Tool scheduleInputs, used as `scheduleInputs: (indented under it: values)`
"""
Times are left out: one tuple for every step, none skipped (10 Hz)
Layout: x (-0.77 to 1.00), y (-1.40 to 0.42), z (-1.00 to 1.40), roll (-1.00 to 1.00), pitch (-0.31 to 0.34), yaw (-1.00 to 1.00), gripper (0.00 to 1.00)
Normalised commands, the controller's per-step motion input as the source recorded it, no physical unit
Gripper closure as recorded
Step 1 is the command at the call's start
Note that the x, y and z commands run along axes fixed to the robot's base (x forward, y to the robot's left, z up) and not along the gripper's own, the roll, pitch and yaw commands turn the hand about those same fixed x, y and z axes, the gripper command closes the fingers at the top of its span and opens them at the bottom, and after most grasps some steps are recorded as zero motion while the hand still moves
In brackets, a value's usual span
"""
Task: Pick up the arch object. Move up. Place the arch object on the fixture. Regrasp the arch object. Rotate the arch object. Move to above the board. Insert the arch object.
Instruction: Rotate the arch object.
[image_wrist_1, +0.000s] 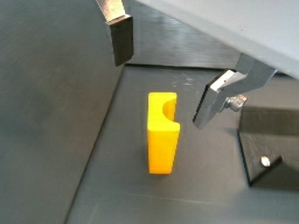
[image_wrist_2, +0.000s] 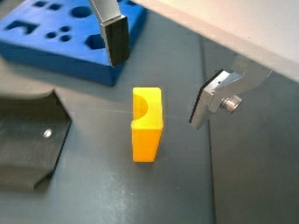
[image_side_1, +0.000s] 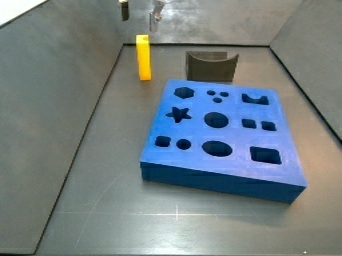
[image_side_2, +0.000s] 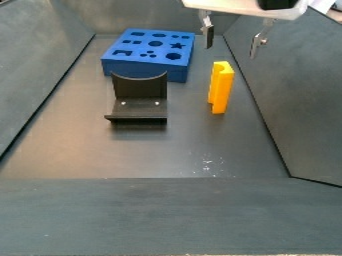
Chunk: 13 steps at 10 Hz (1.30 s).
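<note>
Nearest in a side view is the fixture (image_side_2: 136, 103), a dark block with a curved notch in its top, resting on the dark floor (image_side_2: 160, 160). Just beside the fixture, apart from it, stands the arch object (image_side_2: 219, 87), a yellow-orange slab upright on one end with its arched cut-out running down one side, as both wrist views show (image_wrist_1: 163, 131) (image_wrist_2: 147, 122). Beyond the fixture lies the board (image_side_2: 151, 52), blue and full of shaped holes.

The gripper (image_wrist_1: 170, 66) hangs above the arch object, well clear of it, released, with its jaws spread wide and nothing between them. In a side view it (image_side_1: 139, 8) shows only at the frame's edge, directly over the piece.

The arch object looks like a stiff, light, smooth block, probably hard plastic; it should neither bend nor crush, but its slick faces could slip under a weak pinch, and standing so tall and narrow it may tip if nudged. The best hold seems to be across its two narrow flat sides, either side of the cut-out, with the pads square to them.
</note>
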Motion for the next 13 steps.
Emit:
scheduleInputs:
  values:
    - [0.01, 0.01, -0.04, -0.01, 0.0, -1.0, 0.0]
    - [0.01, 0.01, -0.04, -0.01, 0.0, -1.0, 0.0]
    - [0.01, 0.01, -0.04, -0.01, 0.0, -1.0, 0.0]
    - [0.01, 0.01, -0.04, -0.01, 0.0, -1.0, 0.0]
    - [0.01, 0.01, -0.04, -0.01, 0.0, -1.0, 0.0]
    - [0.01, 0.01, -0.04, -0.01, 0.0, -1.0, 0.0]
    - [0.01, 0.01, -0.04, -0.01, 0.0, -1.0, 0.0]
    - [0.01, 0.01, -0.04, -0.01, 0.001, -1.0, 0.0]
    - [0.01, 0.01, -0.04, -0.02, 0.001, -1.0, 0.0]
    - [0.01, 0.01, -0.04, -0.02, 0.001, -1.0, 0.0]
    - [0.01, 0.01, -0.04, -0.02, 0.001, -0.81, 0.0]
    - [0.01, 0.01, -0.04, -0.02, 0.001, -0.58, 0.0]
    - [0.01, 0.01, -0.04, -0.02, 0.001, -0.34, 0.0]
